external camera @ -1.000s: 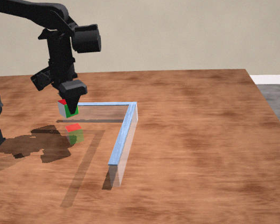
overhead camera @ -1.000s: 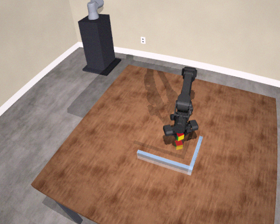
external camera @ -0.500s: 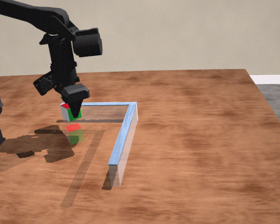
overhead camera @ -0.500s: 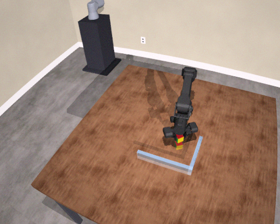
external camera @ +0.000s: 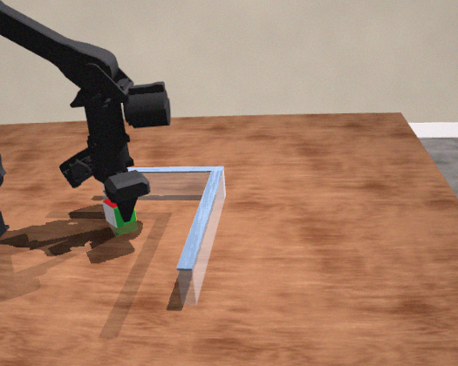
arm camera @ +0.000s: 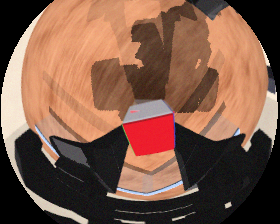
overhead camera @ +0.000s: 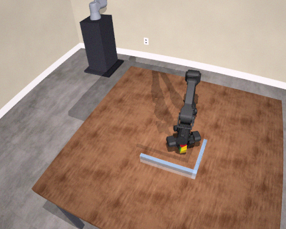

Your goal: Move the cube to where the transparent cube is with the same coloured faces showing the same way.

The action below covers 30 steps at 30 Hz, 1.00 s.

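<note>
one cube [external camera: 120, 220] sits low at the bench [external camera: 316, 220], clamped between the two fingers of the claw [external camera: 125, 213], which points straight down from the arm [external camera: 102, 119]. a cube has no long axis; its red face points up, a white-grey face looks toward the exterior camera's left, and a green face looks toward that camera's right. from the top view the cube [overhead camera: 182, 149] shows red, yellow and green bands below the claw [overhead camera: 183, 144]. in the wrist view the red face [arm camera: 150, 136] fills the gap between the dark fingers, with a grey face above it. whether the cube's underside touches the bench cannot be made out, though its shadow meets it. the near finger covers part of the green face. no separate transparent cube can be made out at the cube's spot. one pale blue l-shaped wall [external camera: 200, 220] stands just beside the cube, bounding it on two sides. one dark pedestal [overhead camera: 99, 44] stands on the floor well apart, its grey arm cut off by the frame's top.
</note>
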Each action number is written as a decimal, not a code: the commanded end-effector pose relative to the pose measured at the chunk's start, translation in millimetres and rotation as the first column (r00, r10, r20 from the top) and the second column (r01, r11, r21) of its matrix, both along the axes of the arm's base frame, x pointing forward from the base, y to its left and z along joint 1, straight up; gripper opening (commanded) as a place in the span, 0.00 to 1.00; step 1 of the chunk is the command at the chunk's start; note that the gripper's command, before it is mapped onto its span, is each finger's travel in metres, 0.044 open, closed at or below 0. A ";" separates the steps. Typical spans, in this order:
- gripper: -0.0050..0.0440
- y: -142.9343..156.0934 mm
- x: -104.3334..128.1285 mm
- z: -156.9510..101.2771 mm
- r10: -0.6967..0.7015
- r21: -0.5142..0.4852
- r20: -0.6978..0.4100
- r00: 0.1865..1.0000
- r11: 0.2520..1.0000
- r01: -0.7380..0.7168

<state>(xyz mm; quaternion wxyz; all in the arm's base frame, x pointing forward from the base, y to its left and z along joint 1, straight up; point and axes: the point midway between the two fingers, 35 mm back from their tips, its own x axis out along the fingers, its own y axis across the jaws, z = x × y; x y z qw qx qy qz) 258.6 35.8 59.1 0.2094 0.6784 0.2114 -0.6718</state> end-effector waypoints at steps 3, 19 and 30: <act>0.10 -0.6 1.0 -4.8 -0.001 -0.003 0.009 1.000 1.000 0.001; 0.20 -0.1 3.1 -13.1 -0.002 0.002 0.019 1.000 1.000 0.001; 0.64 -0.1 3.1 -13.1 -0.002 0.002 0.019 1.000 1.000 0.001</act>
